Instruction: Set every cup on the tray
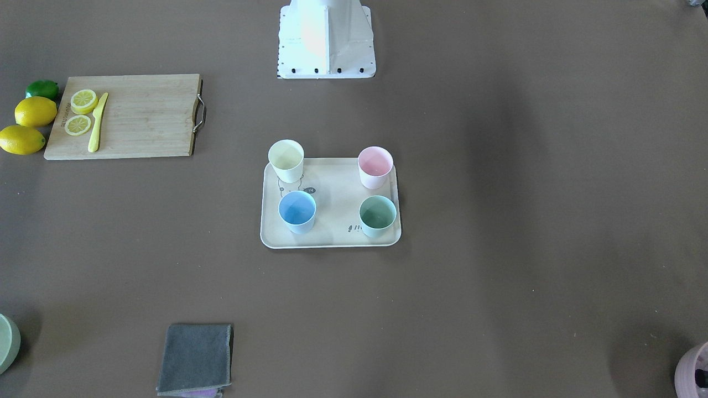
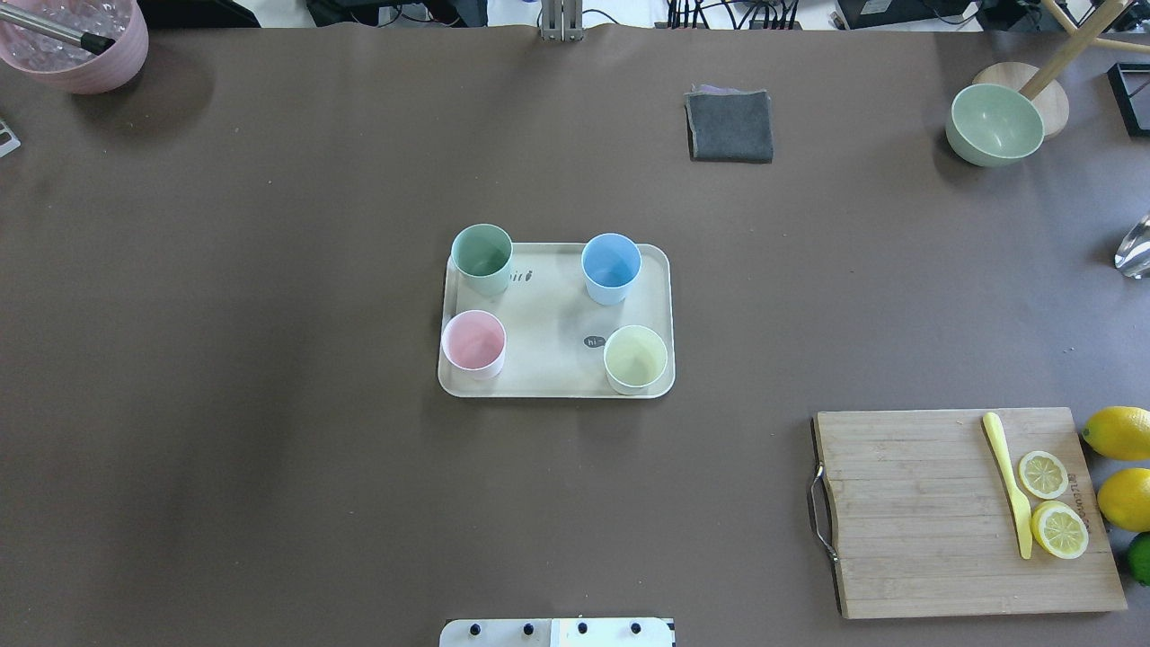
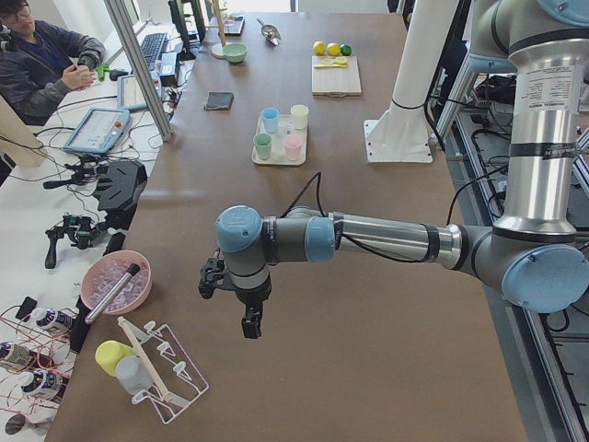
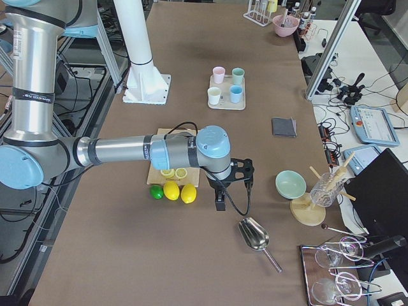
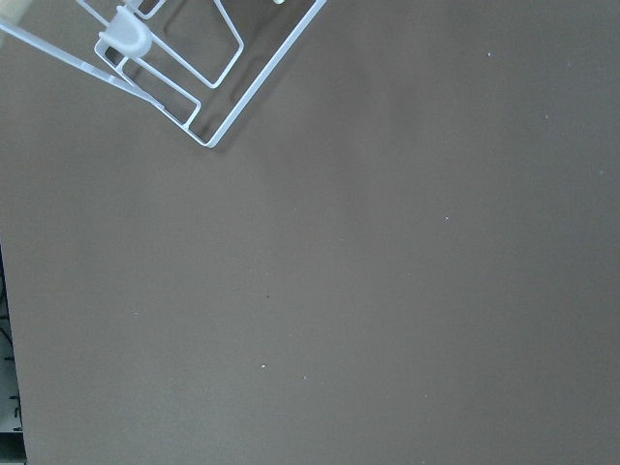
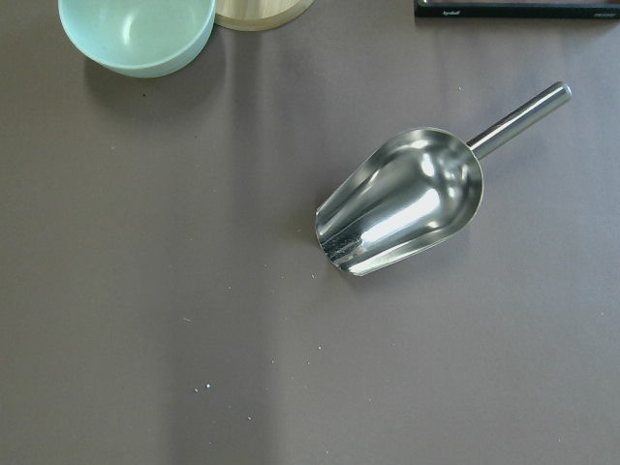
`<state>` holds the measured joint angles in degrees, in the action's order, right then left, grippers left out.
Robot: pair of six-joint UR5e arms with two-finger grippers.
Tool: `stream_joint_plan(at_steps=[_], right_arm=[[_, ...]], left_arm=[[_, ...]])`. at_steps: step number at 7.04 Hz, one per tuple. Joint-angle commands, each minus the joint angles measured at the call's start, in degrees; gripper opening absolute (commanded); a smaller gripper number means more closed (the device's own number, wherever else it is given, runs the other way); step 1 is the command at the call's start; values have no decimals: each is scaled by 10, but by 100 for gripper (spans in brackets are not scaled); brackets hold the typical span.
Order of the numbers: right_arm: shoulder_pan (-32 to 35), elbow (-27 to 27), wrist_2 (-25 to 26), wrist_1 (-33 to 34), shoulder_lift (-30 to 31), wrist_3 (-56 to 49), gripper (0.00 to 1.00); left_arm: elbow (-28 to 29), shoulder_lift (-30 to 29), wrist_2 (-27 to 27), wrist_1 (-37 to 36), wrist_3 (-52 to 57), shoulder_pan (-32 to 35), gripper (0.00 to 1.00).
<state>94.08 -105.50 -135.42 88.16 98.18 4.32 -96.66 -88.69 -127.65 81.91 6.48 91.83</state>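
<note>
The tray (image 2: 548,314) sits at the middle of the table (image 2: 269,449). A cup stands in each of its corners: the far-left cup (image 2: 482,259), the far-right cup (image 2: 611,268), the near-left cup (image 2: 473,342) and the near-right cup (image 2: 636,358), all apart from one another. Near the robot, on its right, lies a cutting board (image 2: 925,512), with a knife (image 2: 1008,481) and two lemon slices (image 2: 1042,474) on its right end. Whole fruits (image 2: 1119,432) lie just past that end. Across the table, a folded cloth (image 2: 729,126) lies right of centre, a bowl (image 2: 995,124) far right, a pot (image 2: 76,45) far left.
</note>
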Motion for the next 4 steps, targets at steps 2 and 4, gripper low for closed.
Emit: stream_joint_plan(at_steps=[2,4], right_arm=[[3,0,-27,-3,24,0,100],[-13,12,-20,-3,33,-1,100]], left_arm=[[6,14,-5,26,-9,3,98],[-3,17,-36,25,-9,5,98]])
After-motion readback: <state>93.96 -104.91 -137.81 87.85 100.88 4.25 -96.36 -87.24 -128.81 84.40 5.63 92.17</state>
